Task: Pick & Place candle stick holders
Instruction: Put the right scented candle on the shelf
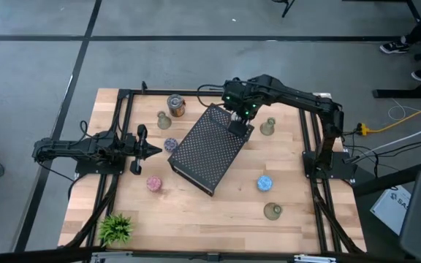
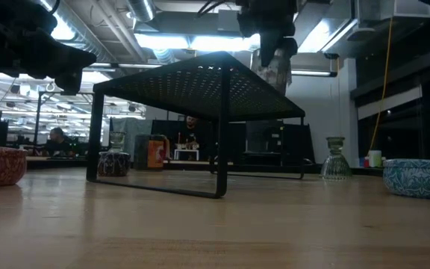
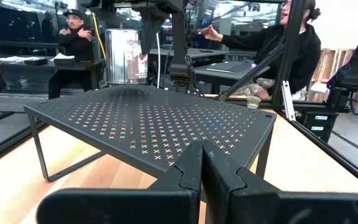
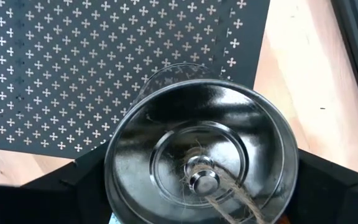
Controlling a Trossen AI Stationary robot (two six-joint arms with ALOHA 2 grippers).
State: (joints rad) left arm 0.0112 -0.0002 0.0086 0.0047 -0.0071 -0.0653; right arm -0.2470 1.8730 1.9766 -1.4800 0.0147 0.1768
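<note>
obstacle: black perforated shelf (image 1: 209, 150) mid-table | free: bare wood along near edge

Two dark jointed arms; the right arm (image 1: 298, 95) shows green lights.

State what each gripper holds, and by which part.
The right gripper clamps a silver can holder by its sides, over the black rack. The left gripper is shut, holding nothing.

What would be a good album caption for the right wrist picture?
Right claw holding a shiny silver can-like candle holder above the black perforated shelf.
</note>
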